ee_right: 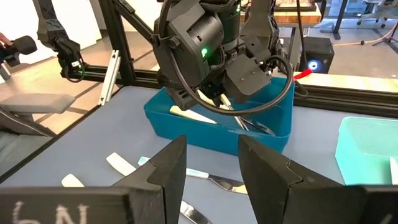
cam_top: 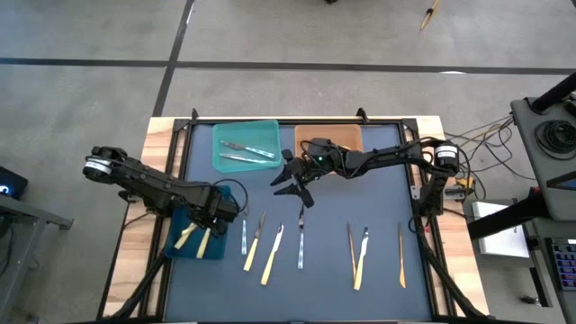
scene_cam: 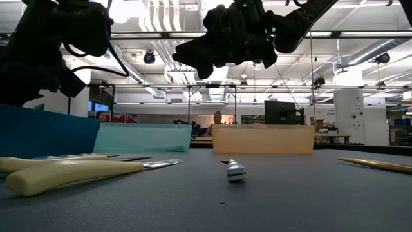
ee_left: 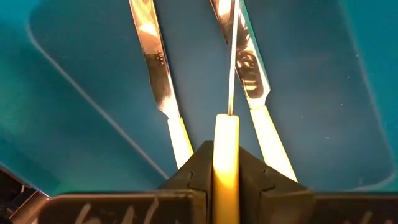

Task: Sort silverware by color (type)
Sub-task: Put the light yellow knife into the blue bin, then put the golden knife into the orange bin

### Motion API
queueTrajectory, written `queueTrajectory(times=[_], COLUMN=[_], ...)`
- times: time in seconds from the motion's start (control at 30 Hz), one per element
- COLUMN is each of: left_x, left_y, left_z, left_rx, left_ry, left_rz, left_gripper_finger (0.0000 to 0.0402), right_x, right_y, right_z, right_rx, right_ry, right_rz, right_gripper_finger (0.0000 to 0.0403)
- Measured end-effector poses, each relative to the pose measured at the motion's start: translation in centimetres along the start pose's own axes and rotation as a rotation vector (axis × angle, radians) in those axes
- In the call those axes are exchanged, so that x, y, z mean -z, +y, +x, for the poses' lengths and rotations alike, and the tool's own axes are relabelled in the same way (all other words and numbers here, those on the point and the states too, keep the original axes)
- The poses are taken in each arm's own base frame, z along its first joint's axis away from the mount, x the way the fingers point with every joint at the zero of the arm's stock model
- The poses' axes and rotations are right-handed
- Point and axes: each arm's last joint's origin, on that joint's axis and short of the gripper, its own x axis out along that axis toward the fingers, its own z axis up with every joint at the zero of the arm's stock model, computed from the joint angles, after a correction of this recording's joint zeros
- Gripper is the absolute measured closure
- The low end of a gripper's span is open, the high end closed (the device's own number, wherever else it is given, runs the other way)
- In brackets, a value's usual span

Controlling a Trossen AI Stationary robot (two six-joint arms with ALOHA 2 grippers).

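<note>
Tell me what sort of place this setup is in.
Probably a robotics lab or workshop in an open industrial hall: exposed ceiling ducts, a bare concrete floor with taped lines, and desks with a monitor behind the table.

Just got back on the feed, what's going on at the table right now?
The left tool is over the dark blue plastic bin, pinching a pale yellow-handled knife above two similar knives already lying inside. The right tool hangs open over the mat near the light teal bin, which holds silvery grey cutlery; it carries nothing. Several more pieces lie in a row on the dark mat, still unsorted.
</note>
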Motion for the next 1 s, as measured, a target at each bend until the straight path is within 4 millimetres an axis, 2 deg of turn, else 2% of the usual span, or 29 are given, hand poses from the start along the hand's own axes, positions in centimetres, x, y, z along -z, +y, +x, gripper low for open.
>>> queueTrajectory(times=[0.5, 1.0], left_x=[-0.01, 0.06], left_y=[-0.03, -0.05], left_z=[0.0, 0.0], left_rx=[0.003, 0.013], left_ry=[-0.002, 0.022], left_rz=[0.001, 0.018], left_gripper_finger=[0.037, 0.0281], right_x=[0.01, 0.01], right_y=[0.0, 0.0], right_z=[0.01, 0.01], right_rx=[0.0, 0.0], right_ry=[0.0, 0.0], right_rz=[-0.002, -0.008], right_gripper_finger=[0.0268, 0.0268])
